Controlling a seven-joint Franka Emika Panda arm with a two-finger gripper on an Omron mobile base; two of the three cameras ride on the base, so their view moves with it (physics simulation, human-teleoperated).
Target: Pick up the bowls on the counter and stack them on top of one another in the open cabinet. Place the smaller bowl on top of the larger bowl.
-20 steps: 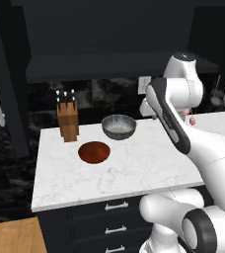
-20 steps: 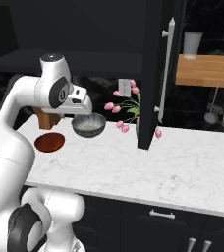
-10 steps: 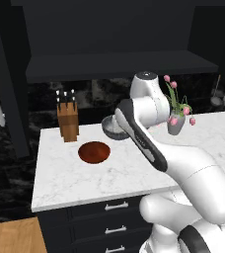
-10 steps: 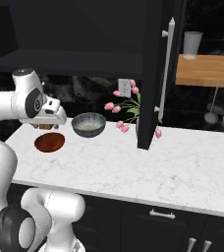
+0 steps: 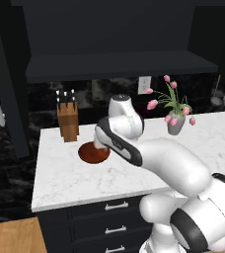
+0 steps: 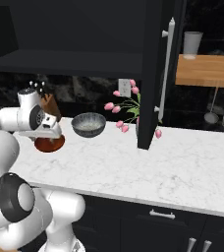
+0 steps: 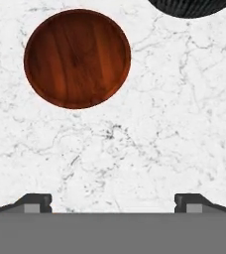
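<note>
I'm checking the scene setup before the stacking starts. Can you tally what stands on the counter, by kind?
Bowls: 2, the reddish-brown bowl and the grey bowl
Knife blocks: 1
Flower vases: 1
Total: 4

My feeds: sharp, even rendered light on the pale counter (image 5: 60,178), dim black cabinet (image 5: 119,29) above, soft shadows.
</note>
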